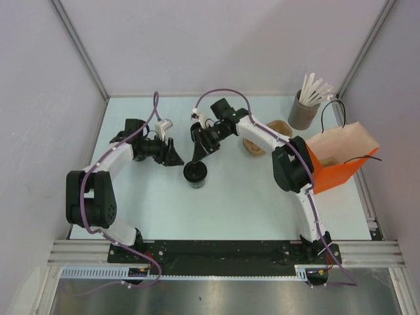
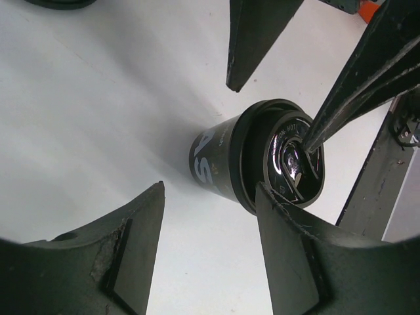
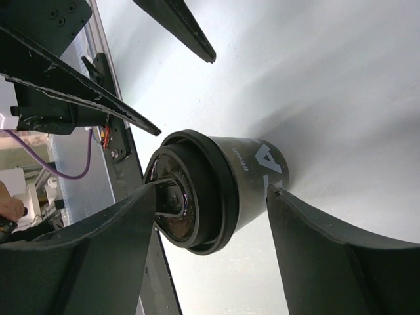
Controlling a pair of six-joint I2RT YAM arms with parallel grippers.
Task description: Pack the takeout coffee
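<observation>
— What's hard to read?
— The lettering on the coffee cup is cut off. The cup stands lidded on the counter.
— Your hands?
— My right hand is spread above it, one fingertip on the lid. My left hand is wide beside it, holding nothing, elbow bent.

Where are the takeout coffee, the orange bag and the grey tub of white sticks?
takeout coffee (image 1: 195, 174): top view, on its black lid.
orange bag (image 1: 338, 172): top view, on its orange side.
grey tub (image 1: 302, 118): top view, on its outer wall.
</observation>
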